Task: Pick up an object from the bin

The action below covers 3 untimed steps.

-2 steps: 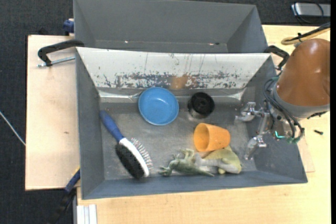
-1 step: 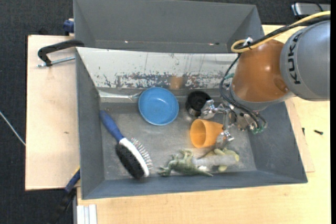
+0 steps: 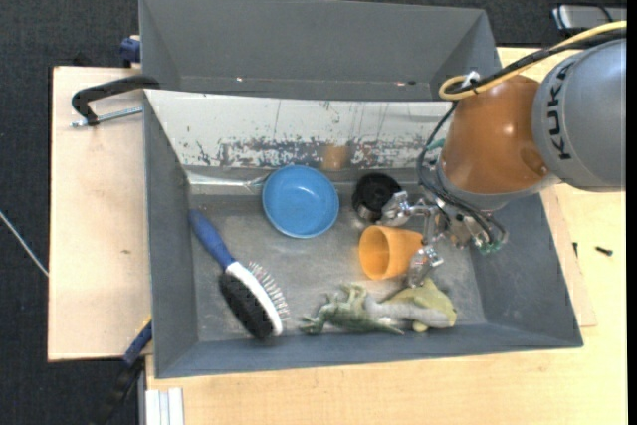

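Well inside the grey bin (image 3: 169, 244), toward the right of its floor, an orange plastic cup (image 3: 383, 252) lies on its side with its mouth facing the left of the frame. Just above it, against the back wall, sits a small black round thing (image 3: 375, 193); its kind is not clear. Left of that, a blue bowl (image 3: 301, 201) stands upright. Below the cup, along the lower wall, lies a green toy reptile (image 3: 350, 312). A pale yellowish piece (image 3: 430, 306) is at its right end, close under the cup's base. A brush (image 3: 239, 282) with a blue handle and black head lies slantwise at the lower left, well apart from the rest.

The gripper (image 3: 415, 236) reaches in from the right beneath the arm's orange cover (image 3: 488, 139). Its metal fingers (image 3: 401, 208) stand moderately spread, one just above the cup's narrow right end and one just below it, so that end lies between them. Whether they press on the cup cannot be told. The upper finger is close beside the black round thing, and the lower one is near the yellowish piece.
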Each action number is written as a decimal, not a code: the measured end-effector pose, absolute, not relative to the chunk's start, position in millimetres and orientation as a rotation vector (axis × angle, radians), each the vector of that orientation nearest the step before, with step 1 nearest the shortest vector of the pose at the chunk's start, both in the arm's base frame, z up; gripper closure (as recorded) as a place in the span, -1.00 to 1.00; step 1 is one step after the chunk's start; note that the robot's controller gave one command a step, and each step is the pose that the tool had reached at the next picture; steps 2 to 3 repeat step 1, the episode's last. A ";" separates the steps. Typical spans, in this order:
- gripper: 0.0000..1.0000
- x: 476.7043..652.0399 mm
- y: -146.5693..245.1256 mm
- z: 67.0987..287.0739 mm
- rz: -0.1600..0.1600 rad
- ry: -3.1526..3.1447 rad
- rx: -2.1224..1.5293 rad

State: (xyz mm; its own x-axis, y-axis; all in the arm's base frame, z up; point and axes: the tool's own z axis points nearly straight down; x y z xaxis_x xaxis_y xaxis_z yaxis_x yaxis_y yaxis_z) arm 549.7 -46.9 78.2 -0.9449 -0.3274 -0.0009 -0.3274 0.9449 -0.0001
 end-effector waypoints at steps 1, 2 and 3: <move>1.00 556.7 -36.9 267.1 -0.005 3.074 -0.568; 1.00 556.7 -36.9 267.1 -0.005 3.074 -0.568; 1.00 556.7 -36.9 267.1 -0.005 3.074 -0.568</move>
